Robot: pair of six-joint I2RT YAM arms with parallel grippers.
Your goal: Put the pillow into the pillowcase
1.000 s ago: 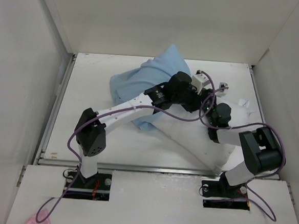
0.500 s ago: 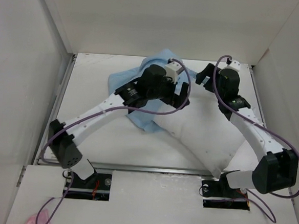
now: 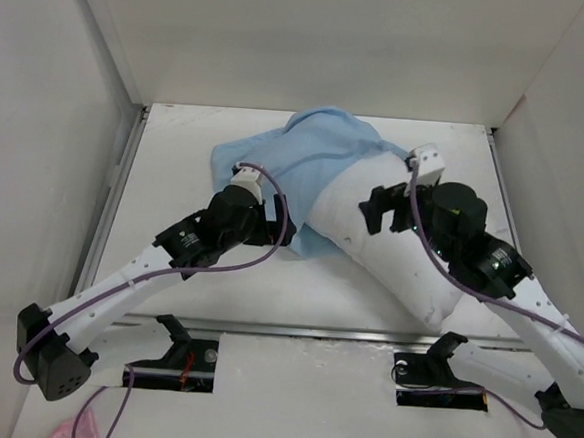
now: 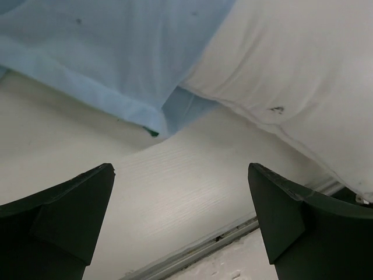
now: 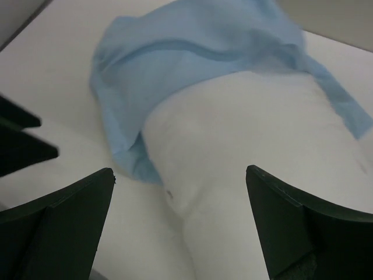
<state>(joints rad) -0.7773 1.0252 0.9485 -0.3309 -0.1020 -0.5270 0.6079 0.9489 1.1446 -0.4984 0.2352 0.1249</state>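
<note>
The white pillow (image 3: 390,251) lies slantwise on the table, its near end toward the right arm's base. The light blue pillowcase (image 3: 287,153) is bunched over the pillow's far end and covers it. My left gripper (image 3: 277,234) hovers open just left of the pillow, by the pillowcase's near corner (image 4: 152,125), with only bare table between its fingers. The left wrist view shows the pillowcase (image 4: 116,52) and the pillow (image 4: 291,64) ahead of the left gripper (image 4: 180,169). My right gripper (image 3: 378,213) stands open above the pillow's middle (image 5: 250,140), holding nothing. Beyond the right gripper (image 5: 180,172) lies the pillowcase (image 5: 192,52).
White walls (image 3: 90,95) close in the table (image 3: 175,171) on the left, back and right. A metal rail (image 3: 264,327) runs along the table's near edge. A pink scrap (image 3: 67,431) lies at the lower left, off the table.
Both grippers have opened and let go of the cloth. Both arms have drawn back from the far end toward the near side. The pillowcase now lies over the pillow's far end.
</note>
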